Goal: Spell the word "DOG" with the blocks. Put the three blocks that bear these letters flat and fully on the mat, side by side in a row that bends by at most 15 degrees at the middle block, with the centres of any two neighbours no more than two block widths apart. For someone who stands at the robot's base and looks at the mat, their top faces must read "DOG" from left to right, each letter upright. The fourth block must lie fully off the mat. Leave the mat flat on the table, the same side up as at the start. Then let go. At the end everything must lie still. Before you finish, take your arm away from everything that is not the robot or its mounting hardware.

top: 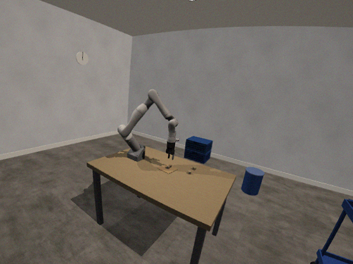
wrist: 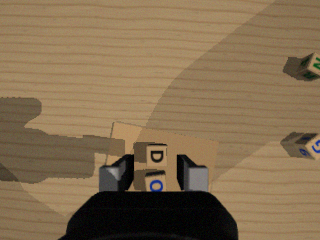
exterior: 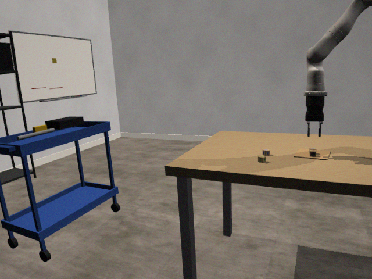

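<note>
My gripper (top: 170, 158) (exterior: 314, 136) (wrist: 155, 166) is open and empty, above the mat (top: 169, 171) (wrist: 197, 145). The D block (wrist: 157, 155) lies on the mat with its black letter up. The O block (wrist: 156, 183) lies close beside it with its blue letter up; its lower edge is hidden by my gripper's body. A small gap shows between them. The G block (exterior: 266, 152) (wrist: 313, 146) and the N block (exterior: 261, 158) (wrist: 313, 65) lie off the mat on the table, apart from each other. Both are cut by the right edge of the wrist view.
The wooden table (top: 164, 188) (exterior: 240, 140) carries the arm's base (top: 136, 153). Blue crates (top: 198, 149), a blue bin (top: 252, 181) and a blue trolley (exterior: 63, 207) stand on the floor away from the table.
</note>
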